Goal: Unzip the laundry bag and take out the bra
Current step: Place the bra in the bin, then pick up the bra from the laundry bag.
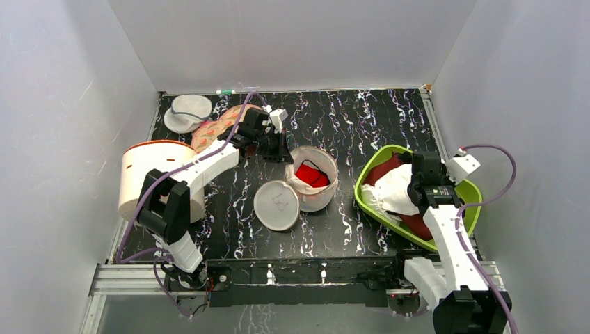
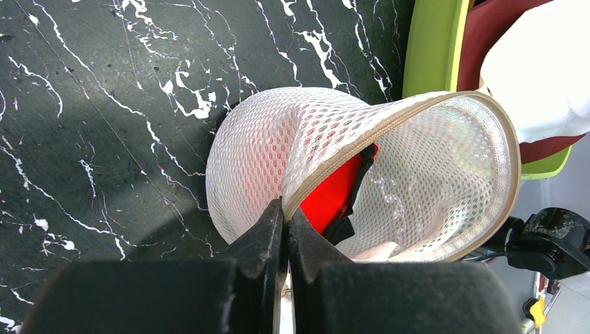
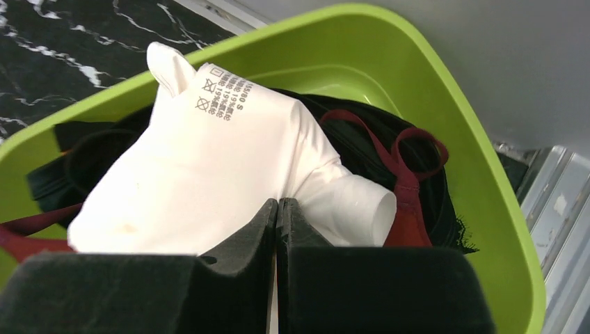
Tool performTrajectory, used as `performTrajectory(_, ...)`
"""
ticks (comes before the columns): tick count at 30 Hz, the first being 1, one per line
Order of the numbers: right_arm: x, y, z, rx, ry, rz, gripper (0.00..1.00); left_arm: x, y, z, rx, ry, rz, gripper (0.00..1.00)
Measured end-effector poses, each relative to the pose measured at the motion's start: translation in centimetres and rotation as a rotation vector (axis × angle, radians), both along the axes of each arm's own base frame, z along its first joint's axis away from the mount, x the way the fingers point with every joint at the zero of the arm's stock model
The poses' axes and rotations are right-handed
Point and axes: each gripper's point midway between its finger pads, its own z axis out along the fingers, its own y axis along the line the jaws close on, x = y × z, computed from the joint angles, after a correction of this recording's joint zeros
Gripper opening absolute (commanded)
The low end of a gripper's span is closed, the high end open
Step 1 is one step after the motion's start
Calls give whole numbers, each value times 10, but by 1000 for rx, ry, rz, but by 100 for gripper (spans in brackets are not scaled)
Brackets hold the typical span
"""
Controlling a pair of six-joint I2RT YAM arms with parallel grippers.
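The laundry bag (image 1: 321,198) stands unzipped mid-table, its flat disc half (image 1: 276,204) folded down to the front left. The red bra (image 1: 309,174) with a dark strap lies inside. In the left wrist view the bag's mesh wall (image 2: 257,139) gapes and the bra (image 2: 337,191) shows through the opening. My left gripper (image 1: 282,152) is at the bag's far left rim, and its jaws (image 2: 286,209) are shut on the zipper edge. My right gripper (image 1: 426,184) is over the green basin, shut (image 3: 278,203) on a white garment (image 3: 209,153).
The green basin (image 1: 379,156) at the right holds the white garment (image 1: 393,191) and maroon and black garments (image 3: 407,181). A white tub with an orange rim (image 1: 149,177) stands at the left. A greyish mesh pod (image 1: 188,111) and a patterned garment (image 1: 219,129) lie at the back left.
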Motion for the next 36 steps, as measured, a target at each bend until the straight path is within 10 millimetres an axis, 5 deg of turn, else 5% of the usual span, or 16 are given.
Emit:
performTrajectory(5, -6, -5, -33, 69, 11, -35, 12, 0, 0, 0, 0, 0, 0, 0)
performTrajectory(9, -4, -2, -35, 97, -1, -27, 41, 0, 0, 0, -1, 0, -1, 0)
performTrajectory(13, 2, 0, -12, 107, -48, -15, 55, -1, -1, 1, -7, 2, -5, 0)
performTrajectory(17, 19, 3, 31, 113, -138, 27, 85, -2, -3, 2, -17, 7, -12, 0)
performTrajectory(24, 45, 28, 67, 168, -190, 215, 95, -3, -4, 2, -22, 10, -19, 0)
performTrajectory(32, 89, 132, 91, 421, -375, 794, 98, -5, -5, 4, -33, 16, -29, 0)
performTrajectory(36, 92, 193, 77, 630, -411, 1058, 98, -6, -6, 4, -35, 16, -31, 0)
